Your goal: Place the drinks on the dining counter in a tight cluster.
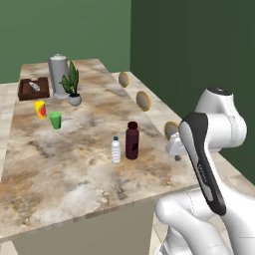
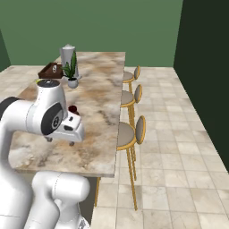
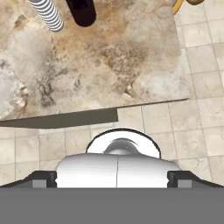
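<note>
On the marbled dining counter [image 1: 60, 169] a small clear water bottle [image 1: 115, 150] with a blue cap stands upright, and a taller dark maroon bottle [image 1: 132, 141] is close on its right. My gripper [image 1: 175, 155] hangs open and empty over the counter's near right edge, right of the maroon bottle and apart from it. In the right base view the gripper [image 2: 60, 141] points down at the counter [image 2: 105, 112], with the maroon bottle's top [image 2: 73, 108] just behind the hand. The hand view looks down on the water bottle [image 3: 47, 14] and the maroon bottle [image 3: 82, 11] at its top edge, with the fingertips [image 3: 43, 178] set wide.
Farther back on the counter stand a green cup [image 1: 55, 120], a yellow-and-red cup [image 1: 40, 109], a potted plant [image 1: 73, 85], a grey jug [image 1: 58, 73] and a brown tray [image 1: 34, 88]. Three stools [image 2: 130, 133] line the counter's right side above the tiled floor [image 2: 179, 147].
</note>
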Available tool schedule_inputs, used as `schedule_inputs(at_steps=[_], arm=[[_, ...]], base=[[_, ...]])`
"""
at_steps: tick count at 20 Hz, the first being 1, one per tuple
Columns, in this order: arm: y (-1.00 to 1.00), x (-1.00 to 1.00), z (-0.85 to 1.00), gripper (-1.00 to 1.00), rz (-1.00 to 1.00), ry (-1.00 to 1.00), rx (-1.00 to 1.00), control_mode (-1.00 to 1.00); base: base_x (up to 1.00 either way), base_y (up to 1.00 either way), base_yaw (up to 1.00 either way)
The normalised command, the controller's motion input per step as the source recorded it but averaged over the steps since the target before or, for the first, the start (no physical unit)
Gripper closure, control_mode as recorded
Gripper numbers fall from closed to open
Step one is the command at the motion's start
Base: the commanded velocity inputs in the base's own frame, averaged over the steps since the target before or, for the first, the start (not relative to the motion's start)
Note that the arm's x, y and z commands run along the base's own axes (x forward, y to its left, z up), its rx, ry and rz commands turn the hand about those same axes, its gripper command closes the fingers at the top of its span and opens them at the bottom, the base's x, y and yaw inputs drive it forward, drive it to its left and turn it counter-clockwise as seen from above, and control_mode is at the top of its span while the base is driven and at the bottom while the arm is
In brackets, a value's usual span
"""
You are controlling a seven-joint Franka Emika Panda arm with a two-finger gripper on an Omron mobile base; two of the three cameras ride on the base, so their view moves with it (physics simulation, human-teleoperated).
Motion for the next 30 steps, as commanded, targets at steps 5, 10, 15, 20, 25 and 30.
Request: schedule_inputs(at_steps=[5,10,15,20,25,30], arm=[[0.0,-0.14,0.0,-1.0,0.0,0.0,0.0,1.0],[0.0,0.0,0.0,-1.0,0.0,0.0,0.0,1.0],[0.0,0.0,0.0,-1.0,0.0,0.0,0.0,1.0],[0.0,0.0,0.0,-1.0,0.0,0.0,0.0,1.0],[0.0,0.0,0.0,-1.0,0.0,0.0,0.0,1.0],[0.0,0.0,0.0,-1.0,0.0,0.0,0.0,1.0]], base=[[-0.2,0.0,0.0],[-0.99,0.21,0.0],[-0.51,0.54,0.3],[-0.02,0.6,0.87],[-0.1,0.32,0.89],[-0.12,0.33,0.99]])
